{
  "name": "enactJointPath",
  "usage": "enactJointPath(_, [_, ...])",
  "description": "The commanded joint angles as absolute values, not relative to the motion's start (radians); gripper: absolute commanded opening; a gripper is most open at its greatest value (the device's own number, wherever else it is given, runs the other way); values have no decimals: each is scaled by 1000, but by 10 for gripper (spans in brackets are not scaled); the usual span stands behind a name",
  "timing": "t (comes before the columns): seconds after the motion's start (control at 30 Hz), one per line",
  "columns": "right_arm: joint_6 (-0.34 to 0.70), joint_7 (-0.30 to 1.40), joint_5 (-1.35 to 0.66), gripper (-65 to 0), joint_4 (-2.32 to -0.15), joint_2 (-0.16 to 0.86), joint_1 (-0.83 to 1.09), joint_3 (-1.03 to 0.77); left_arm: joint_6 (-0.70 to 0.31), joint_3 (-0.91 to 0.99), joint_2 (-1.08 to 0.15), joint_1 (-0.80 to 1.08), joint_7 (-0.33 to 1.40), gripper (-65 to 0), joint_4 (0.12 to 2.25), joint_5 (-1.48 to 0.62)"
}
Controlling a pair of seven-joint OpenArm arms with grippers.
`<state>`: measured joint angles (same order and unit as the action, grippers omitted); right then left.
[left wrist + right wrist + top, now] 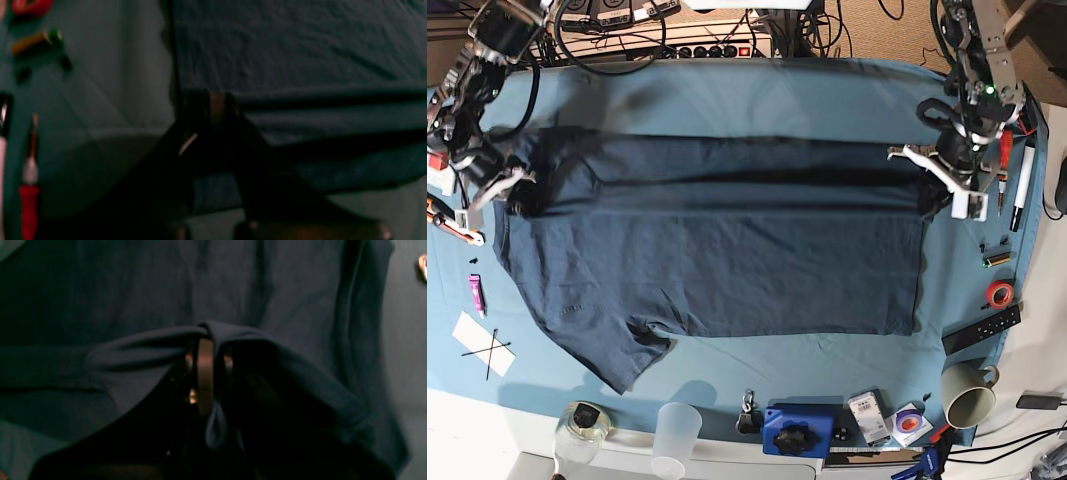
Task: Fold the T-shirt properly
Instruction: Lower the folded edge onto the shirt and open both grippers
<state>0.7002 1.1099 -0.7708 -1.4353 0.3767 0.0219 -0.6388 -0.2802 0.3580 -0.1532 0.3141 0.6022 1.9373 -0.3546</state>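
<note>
On my screen's left, the right gripper point(509, 192) is pinched tight on the large dark navy-blue fabric T-shirt point(717, 260), which lies spread across the teal-blue table cloth point(727, 95). At its opposite edge, the left gripper point(932, 178) clamps the hem.

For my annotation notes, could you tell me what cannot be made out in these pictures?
- Left wrist view: the left gripper is dark and blurred; its grip on the T-shirt is unclear.
- Base view: the collar label is hidden by the folded cloth.
- Right wrist view: the right gripper has cloth draped over its fingertips.
</note>
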Motion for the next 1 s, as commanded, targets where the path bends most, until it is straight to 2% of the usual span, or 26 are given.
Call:
enactJointPath(0.0, [698,1083,-784,-650,-1435,402,-4,-647,-257,354,-161,300,579,-650,1939,-347])
enactJointPath(0.33, [698,1063,-783,-650,-1320,401,-67,-645,-245,323,-161,164,575,-650,1770,-295])
enactJointPath(0.6, [698,902,-635,-650,-1320,402,-67,-509,-245,323,-161,60,575,-650,1650,-291])
enactJointPath(0.7, [698,837,-590,-650,-1320,400,-72,-473,-245,323,-161,36,573,-650,1646,-291])
enactJointPath(0.97, [698,822,-519,-650,-1288,391,-146,-458,-245,323,-161,2,575,-650,1633,-291])
